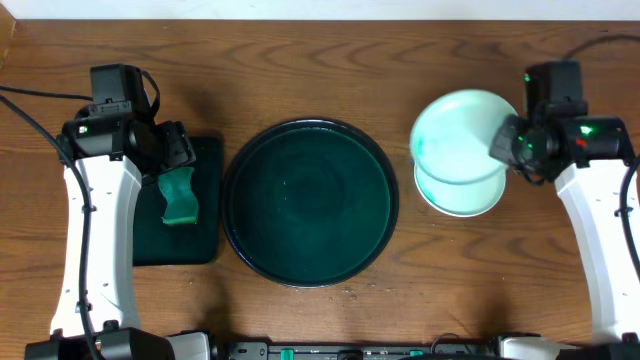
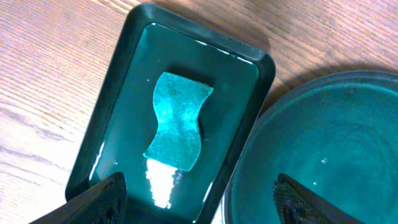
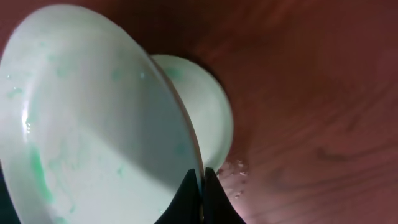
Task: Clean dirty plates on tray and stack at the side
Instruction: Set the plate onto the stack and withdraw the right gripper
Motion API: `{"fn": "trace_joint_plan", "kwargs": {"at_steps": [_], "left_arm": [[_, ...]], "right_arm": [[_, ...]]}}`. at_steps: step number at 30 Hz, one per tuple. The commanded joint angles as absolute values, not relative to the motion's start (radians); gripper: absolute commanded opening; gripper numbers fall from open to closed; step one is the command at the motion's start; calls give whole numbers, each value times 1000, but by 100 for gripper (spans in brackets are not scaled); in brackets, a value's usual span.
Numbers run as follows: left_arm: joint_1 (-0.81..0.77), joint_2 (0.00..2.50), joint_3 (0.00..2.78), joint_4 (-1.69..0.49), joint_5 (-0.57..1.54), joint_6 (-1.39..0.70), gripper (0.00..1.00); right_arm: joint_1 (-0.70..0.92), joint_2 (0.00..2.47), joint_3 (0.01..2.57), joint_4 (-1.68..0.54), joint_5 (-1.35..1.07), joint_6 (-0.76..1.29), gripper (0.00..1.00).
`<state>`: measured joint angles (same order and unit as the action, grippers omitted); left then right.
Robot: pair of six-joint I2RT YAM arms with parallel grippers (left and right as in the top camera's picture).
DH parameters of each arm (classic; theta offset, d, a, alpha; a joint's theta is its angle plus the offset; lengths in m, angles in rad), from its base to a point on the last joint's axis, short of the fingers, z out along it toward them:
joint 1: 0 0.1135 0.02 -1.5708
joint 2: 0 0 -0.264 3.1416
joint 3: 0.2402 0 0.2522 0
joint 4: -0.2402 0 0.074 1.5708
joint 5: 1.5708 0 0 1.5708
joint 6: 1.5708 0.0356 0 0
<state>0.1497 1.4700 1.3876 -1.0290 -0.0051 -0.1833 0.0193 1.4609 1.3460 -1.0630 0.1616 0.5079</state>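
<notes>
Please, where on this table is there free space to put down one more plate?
The round tray is bare inside. Bare table: the wood below the lower plate in the overhead view, and the strip above the round tray. Crowded: the right pincer holds the upper plate over the lower plate; the open left pincer hangs over the small tray with the sponge.

Brown grained wooden table [image 1: 400,320] — a pale wall strip [image 1: 300,8] behind.

Bare brown wooden table [image 1: 300,70] lies open along the far and near edges, while across the middle stand a black rectangular tray [image 1: 208,215] with a teal sponge [image 1: 180,200], a large round dark green tray [image 1: 310,210], and a pale mint round plate [image 1: 450,130] pinched tilted by the right gripper [image 3: 202,193] above a second pale plate [image 1: 460,203].
</notes>
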Motion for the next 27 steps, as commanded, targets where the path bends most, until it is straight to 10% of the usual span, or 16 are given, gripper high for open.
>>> {"fn": "trace_joint_plan", "kwargs": {"at_steps": [1, 12, 19, 27], "left_arm": [[152, 1470, 1398, -1032, -7, -189, 76], [152, 1470, 1398, -1032, -7, -189, 76], [152, 1470, 1398, -1032, -7, -189, 76], [152, 1470, 1398, -1032, -7, -188, 76]], "right_arm": [[-53, 1453, 1209, -996, 141, 501, 1], [-94, 1456, 915, -630, 25, 429, 2], [-94, 1470, 919, -645, 6, 432, 43], [-76, 1438, 1216, -1005, -17, 367, 51]]}}
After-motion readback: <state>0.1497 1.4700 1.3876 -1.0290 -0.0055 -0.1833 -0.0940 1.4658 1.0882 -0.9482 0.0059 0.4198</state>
